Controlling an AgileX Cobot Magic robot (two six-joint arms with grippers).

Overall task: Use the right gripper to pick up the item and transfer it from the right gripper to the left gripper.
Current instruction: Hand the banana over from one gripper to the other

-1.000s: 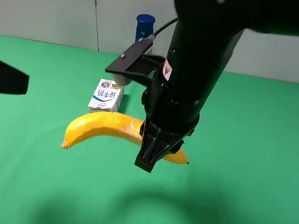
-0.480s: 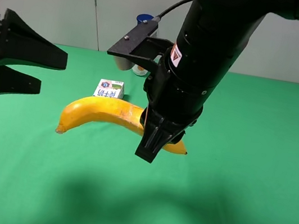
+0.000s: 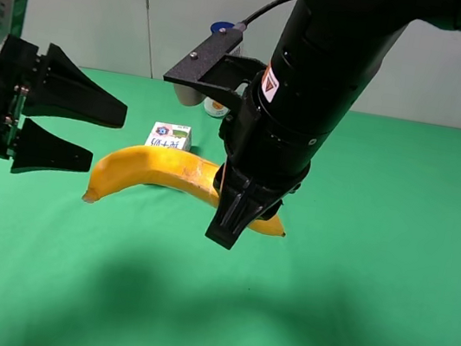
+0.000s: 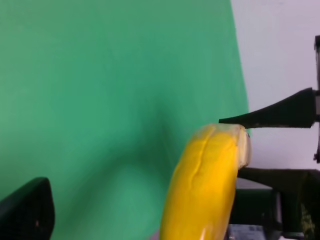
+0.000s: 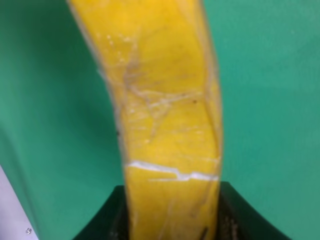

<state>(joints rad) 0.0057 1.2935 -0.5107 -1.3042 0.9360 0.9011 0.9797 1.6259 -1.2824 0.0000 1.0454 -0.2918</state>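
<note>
Green table (image 3: 384, 311) spreads open in front of us; the milk carton (image 3: 169, 135) stands behind. Our right gripper (image 3: 239, 220) clamps the banana (image 3: 152, 169) aloft. Our left gripper (image 3: 107, 136) gapes wide near its free end, gripping nothing.

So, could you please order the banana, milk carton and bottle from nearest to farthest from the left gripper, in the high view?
1. Banana, its tip right by the left gripper.
2. Milk carton, just behind the banana.
3. Bottle, at the back, partly hidden.
</note>
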